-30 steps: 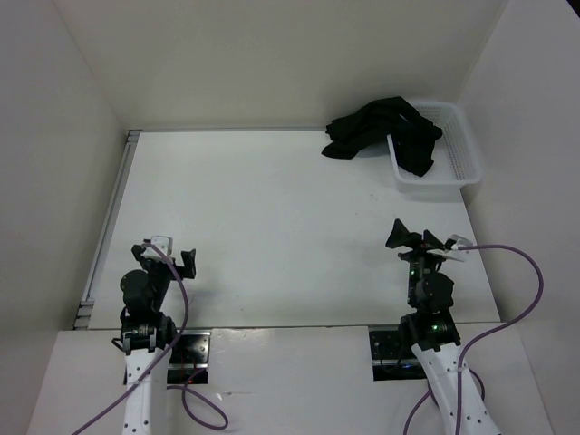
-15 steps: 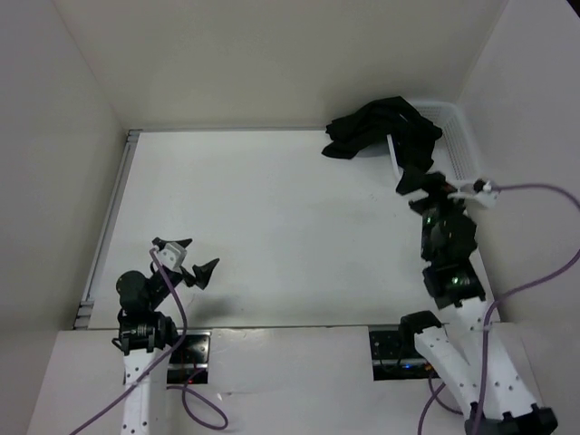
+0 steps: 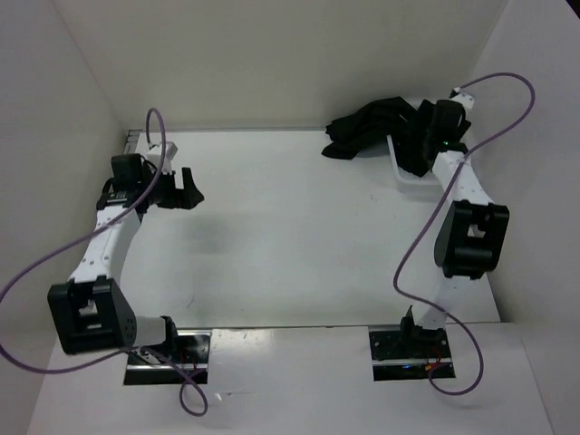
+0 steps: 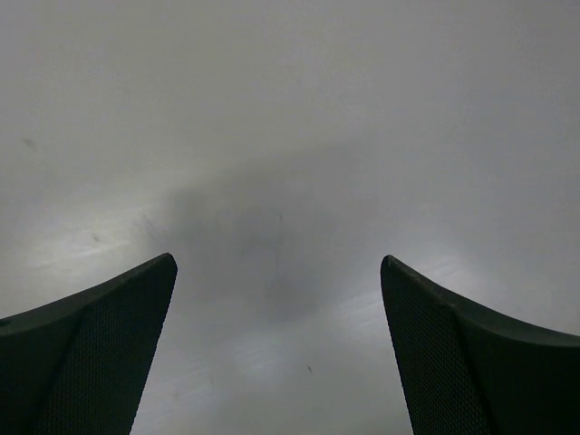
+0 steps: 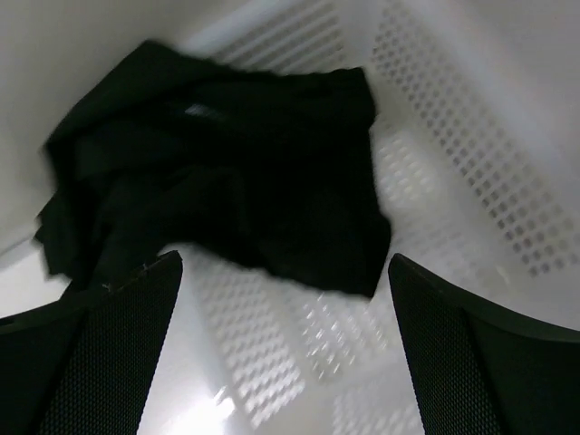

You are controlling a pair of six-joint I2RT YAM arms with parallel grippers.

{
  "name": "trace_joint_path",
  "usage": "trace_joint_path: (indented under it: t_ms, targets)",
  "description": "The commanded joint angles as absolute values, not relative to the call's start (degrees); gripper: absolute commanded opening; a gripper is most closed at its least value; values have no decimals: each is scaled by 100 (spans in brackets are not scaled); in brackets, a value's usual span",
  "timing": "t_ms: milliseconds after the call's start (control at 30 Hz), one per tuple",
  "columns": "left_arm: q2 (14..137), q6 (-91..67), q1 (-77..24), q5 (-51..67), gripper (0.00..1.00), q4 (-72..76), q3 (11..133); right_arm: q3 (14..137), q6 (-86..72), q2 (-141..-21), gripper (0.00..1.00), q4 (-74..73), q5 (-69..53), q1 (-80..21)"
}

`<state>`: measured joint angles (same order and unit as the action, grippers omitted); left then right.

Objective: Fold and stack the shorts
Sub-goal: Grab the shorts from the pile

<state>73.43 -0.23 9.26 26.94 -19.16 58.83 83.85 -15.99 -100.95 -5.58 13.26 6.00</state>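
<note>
The black shorts [image 3: 362, 129] lie crumpled at the far right, draped over the left rim of the white mesh basket [image 3: 408, 183] and spilling onto the table. In the right wrist view the shorts [image 5: 227, 181] fill the basket's far part. My right gripper [image 5: 285, 258] hangs open well above the basket floor [image 5: 299, 362], short of the cloth's near edge, with nothing between its fingers. The right arm [image 3: 458, 181] hides much of the basket from above. My left gripper [image 3: 186, 188] stands open over bare table at the far left, its jaws [image 4: 276, 263] empty.
White walls close in the table on the left, back and right. A metal rail [image 3: 113, 213] runs along the left edge. The right arm's cable [image 3: 412, 249] loops over the right side of the table. The basket's perforated wall [image 5: 489, 172] rises to the right of my right gripper.
Both arms have swung out from their bases. The left gripper went up to the far left of the table. The right one reached over the basket to the shorts. Both stayed open.
</note>
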Motion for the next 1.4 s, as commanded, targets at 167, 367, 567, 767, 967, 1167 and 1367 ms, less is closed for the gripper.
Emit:
trace_joint_path:
  t_ms: [167,367,567,767,967,1167,1367]
  targets:
    - [8165,0,773,3244,100,-3366,6310,10028,-1512,-11978,99,-1160,247,1099]
    - [8490,0,502,2655,100,-3366,6425,10564,-1573,-12725,99,-1389,-9,1151]
    - [8543,0,378,2574,100,-3436,6486,11179,-1687,-13306,99,-1713,412,1099]
    - [8543,0,378,2777,100,-3551,6600,11478,-1740,-13491,67,-1767,554,1151]
    - [8543,0,378,2716,100,-3551,6653,11619,-1802,-13149,0,-1916,492,1213]
    - [8490,0,378,2830,100,-3305,6995,11724,-1732,-11990,0,-1846,492,1090]
    - [8377,0,378,2953,100,-3007,7251,12330,-1240,-10831,0,-1793,1256,397]
